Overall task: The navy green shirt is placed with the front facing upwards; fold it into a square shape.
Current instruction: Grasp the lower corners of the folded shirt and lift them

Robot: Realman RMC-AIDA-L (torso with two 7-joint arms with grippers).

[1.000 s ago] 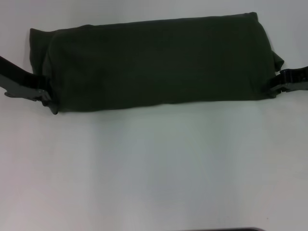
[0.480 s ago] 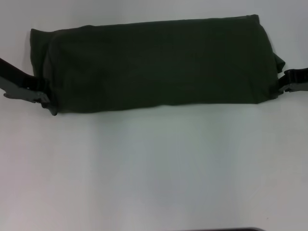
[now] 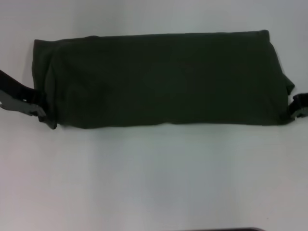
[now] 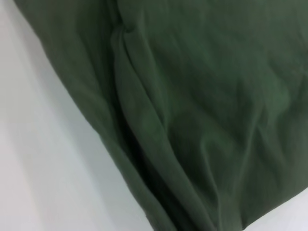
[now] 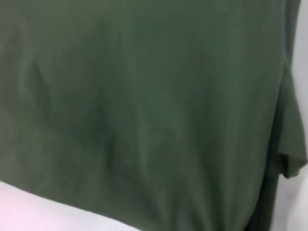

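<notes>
Plain white table (image 3: 154,178), smooth, no markings. Carries one item only: navy green shirt (image 3: 163,79), folded into a long wide band, lying flat across the far half, plain dark side up. Near edge of the band roughly straight, far edge likewise. Extra layer of fabric sticking out at the left end, small flap at the right end. Soft creases across the cloth in both wrist views.
</notes>
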